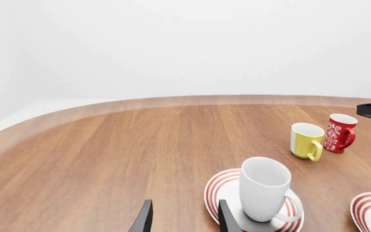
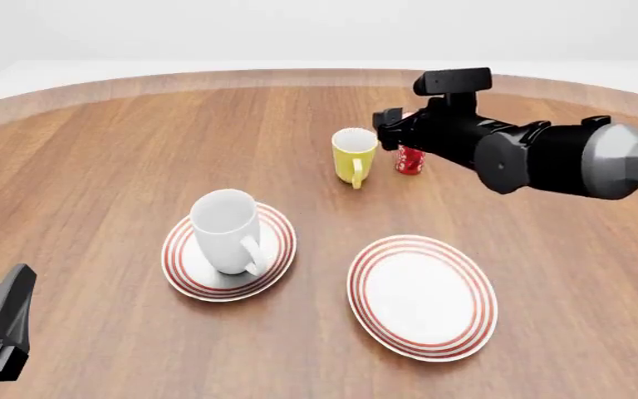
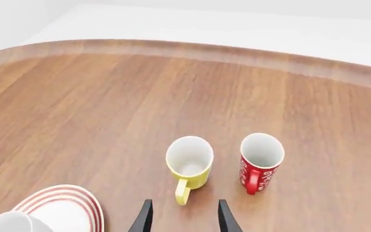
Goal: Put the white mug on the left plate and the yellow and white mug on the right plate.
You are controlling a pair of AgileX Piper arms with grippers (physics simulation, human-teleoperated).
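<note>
On the left plate point(image 2: 184, 268), left of centre in the front view, the white mug point(image 2: 228, 231) stood upright with its handle turned toward the lower right of the frame. That plate lay flat on the wooden table point(image 2: 97, 166). The right plate point(image 2: 422, 295) lay bare at lower centre-right, near the left plate but apart from it.

Above centre in that frame the yellow mug point(image 2: 354, 154) stood upright on the table itself, on neither plate, its handle pointing toward the bottom edge. A red cup point(image 2: 410, 160) stood just beside it on its right, partly hidden behind the right arm.

The right gripper point(image 3: 183, 217) hovered near the yellow mug, apart from it. In the right wrist view its two fingers stood parted with nothing between them, and the mug's handle pointed toward the gap, near the left finger's tip. The red cup sat beside the yellow mug in that view too, and a piece of the left plate and the white mug's rim showed in the lower left corner.

The left gripper point(image 1: 183, 217) sat at the lower left corner of the front view, well apart from the plates. In its wrist view its fingers were spread and held nothing, with the white mug and left plate just beyond them.
</note>
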